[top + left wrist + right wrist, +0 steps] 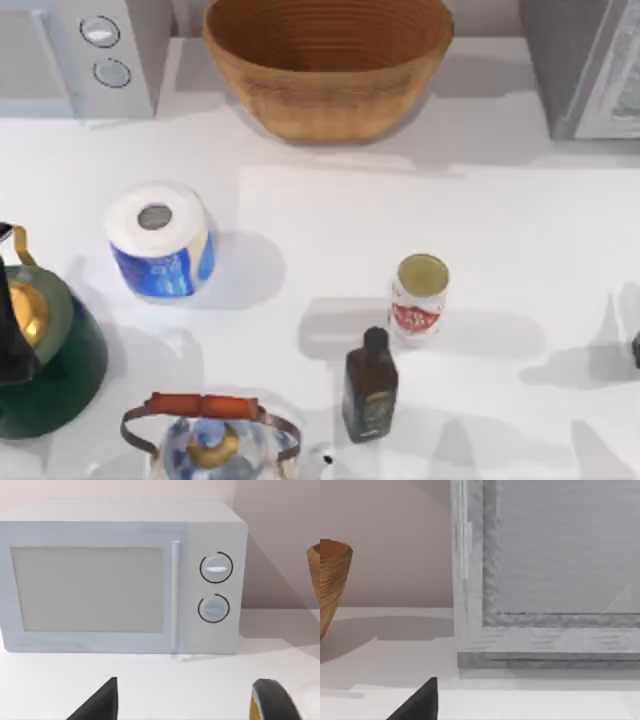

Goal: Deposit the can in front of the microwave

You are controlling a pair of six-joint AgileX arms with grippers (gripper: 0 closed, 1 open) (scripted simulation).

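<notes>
The can (419, 298) was a short white cylinder with a red label and a dull gold top, standing upright on the smooth white table (300, 210), well apart from the microwave (95, 55) and toward the right of it. The microwave was a pale box with two round silver dials on its front panel and a flat frosted door; the top view cut it off at the left and upper edges.

Just beside the can, on the side away from the microwave, stood a dark brown bottle (369, 385) with a narrow neck and black cap. A ribbed woven basket (328, 60), round and tan, sat immediately right of the microwave, its far rim cut off. Nearer the microwave than the can was a paper roll (160, 240), soft white with a blue wrapper. A glossy dark green kettle (45, 350) with a brass knob and a patterned teapot (212, 440) with an orange-wrapped handle were both partly cut off at the frame edges. A darker grey appliance (590, 65) stood far right of the microwave.

In the left wrist view a black finger (100, 705) of the left claw pointed toward the microwave; in the right wrist view a black finger (420, 705) of the right claw faced the grey appliance. Whether either claw was apart or together I cannot tell.
</notes>
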